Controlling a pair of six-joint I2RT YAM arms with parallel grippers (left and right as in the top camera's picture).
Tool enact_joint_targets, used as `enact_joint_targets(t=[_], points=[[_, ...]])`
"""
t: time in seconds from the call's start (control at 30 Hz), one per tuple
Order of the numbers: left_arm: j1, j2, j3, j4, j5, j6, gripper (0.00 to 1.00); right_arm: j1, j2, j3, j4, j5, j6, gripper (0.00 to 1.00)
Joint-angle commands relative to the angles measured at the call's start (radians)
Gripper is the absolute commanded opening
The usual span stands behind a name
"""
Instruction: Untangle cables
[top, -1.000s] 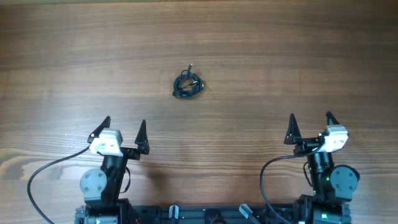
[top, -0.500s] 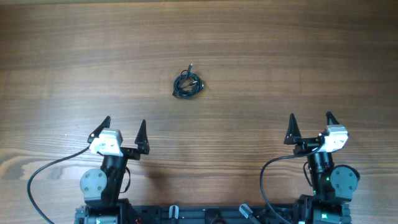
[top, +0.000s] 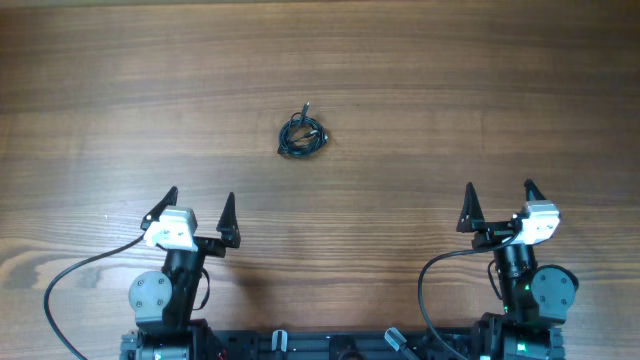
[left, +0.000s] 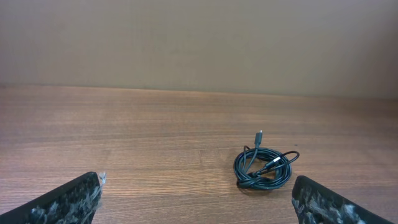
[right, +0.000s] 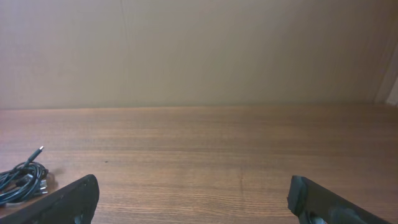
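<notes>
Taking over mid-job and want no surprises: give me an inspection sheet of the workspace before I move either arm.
Surface: wooden table, no spills seen.
Job's things: cable bundle, one small black tangled coil, plug end sticking out, nearer the left arm.
Clutter: nothing seen.
End effectors: left end effector and right end effector both open, empty, apart from the bundle.
Cables: arm cables loop beside each base, away from the bundle.
Surroundings: plain beige wall behind the table.

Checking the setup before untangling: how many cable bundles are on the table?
1. The bundle lies ahead of the left hand, off to its right. Cords inside can't be counted.
</notes>
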Motion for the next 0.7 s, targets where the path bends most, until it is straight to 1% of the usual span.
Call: enact_joint_targets(t=[0.0, 0.17, 0.23, 0.37, 0.47, 0.57, 0.67], points=[[-0.005, 0.002, -0.010, 0.003, 0.009, 0.016, 1.00, 0.006, 0.007, -0.001, 0.003, -0.002, -0.013, 1.00], [-0.005, 0.002, -0.010, 0.003, 0.009, 0.016, 1.00, 0.006, 0.007, -0.001, 0.003, -0.002, -0.013, 1.00], [-0.005, 0.002, -0.010, 0.000, -0.024, 0.016, 1.00, 0.006, 0.007, -0.001, 0.003, -0.002, -0.013, 1.00], [-0.005, 0.002, -0.010, 0.000, -0.026, 0.016, 1.00, 0.006, 0.007, -0.001, 0.003, -0.002, -0.013, 1.00], [-0.005, 0.002, -0.010, 0.002, -0.087, 0.016, 1.00, 0.006, 0.007, -0.001, 0.003, -0.002, -0.013, 1.00], [-0.005, 0.002, -0.010, 0.060, -0.150, 0.016, 1.00, 0.006, 0.007, -0.001, 0.003, -0.002, -0.013, 1.00], [-0.005, 0.002, -0.009, 0.148, -0.163, 0.011, 1.00, 0.006, 0.007, -0.001, 0.003, -0.002, -0.013, 1.00]])
